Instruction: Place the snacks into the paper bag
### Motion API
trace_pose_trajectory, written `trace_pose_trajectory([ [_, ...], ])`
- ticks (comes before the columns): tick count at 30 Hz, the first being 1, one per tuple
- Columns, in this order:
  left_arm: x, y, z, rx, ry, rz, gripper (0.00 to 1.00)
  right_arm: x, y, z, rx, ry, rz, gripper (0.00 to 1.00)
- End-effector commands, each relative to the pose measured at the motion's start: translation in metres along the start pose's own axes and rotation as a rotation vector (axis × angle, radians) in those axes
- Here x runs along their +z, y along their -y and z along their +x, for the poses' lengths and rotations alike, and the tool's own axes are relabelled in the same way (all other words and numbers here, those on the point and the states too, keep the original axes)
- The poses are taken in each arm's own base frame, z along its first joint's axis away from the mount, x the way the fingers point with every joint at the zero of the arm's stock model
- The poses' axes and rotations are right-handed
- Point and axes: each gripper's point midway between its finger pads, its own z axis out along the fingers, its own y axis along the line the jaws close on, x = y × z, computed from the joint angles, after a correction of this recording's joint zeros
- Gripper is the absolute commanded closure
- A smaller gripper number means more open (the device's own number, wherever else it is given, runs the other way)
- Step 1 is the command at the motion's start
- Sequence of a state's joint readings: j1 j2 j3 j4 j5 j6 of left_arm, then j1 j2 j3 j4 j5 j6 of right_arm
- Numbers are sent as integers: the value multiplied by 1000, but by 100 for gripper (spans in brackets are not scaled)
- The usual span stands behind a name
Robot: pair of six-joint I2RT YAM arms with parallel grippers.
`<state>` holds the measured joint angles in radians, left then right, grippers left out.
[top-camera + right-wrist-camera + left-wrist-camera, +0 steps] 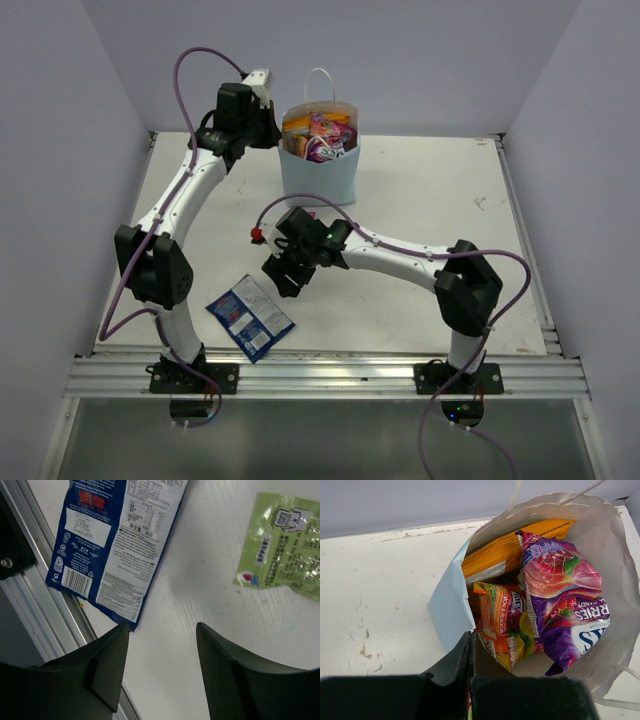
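R gripper [161,635], fingers apart: we centre on blue packet [115,535] at 11 o'clock. L gripper [471,647] pinched on paper bag [447,605] rim.

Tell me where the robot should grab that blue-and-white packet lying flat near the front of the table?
Probably the blue-and-white packet's white long side away from the metal rail, coming straight down from above. It lies flat on the table, so there is no upright side to squeeze; the jaws would have to pinch an edge or corner and lift.
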<state>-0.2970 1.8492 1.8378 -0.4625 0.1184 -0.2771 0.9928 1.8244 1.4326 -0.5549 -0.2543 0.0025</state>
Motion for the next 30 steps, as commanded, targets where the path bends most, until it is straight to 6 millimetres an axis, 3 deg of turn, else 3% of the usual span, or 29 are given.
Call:
trace_pose_trajectory([
  [1,-10,4,-17,13,48,2,100,19,-26,-24,-65,50,-72,40],
  [6,-8,3,-15,17,43,5,100,64,-41,-15,-91,-20,-98,40],
  [9,-9,5,-16,18,46,11,100,75,-46,-14,-100,-36,-104,40],
  [17,-13,5,-16,26,43,11,100,117,-39,33,-49,-159,-96,39],
  [19,-14,5,-17,32,47,12,100,121,-34,40,-49,-171,-67,45],
  [23,-16,6,-16,32,50,14,100,131,-21,62,-37,-226,-15,86],
  [25,-16,5,-15,32,50,14,100,133,-18,68,-38,-239,1,98],
  [30,-20,6,-18,38,59,16,100,132,-11,75,-39,-252,35,100],
])
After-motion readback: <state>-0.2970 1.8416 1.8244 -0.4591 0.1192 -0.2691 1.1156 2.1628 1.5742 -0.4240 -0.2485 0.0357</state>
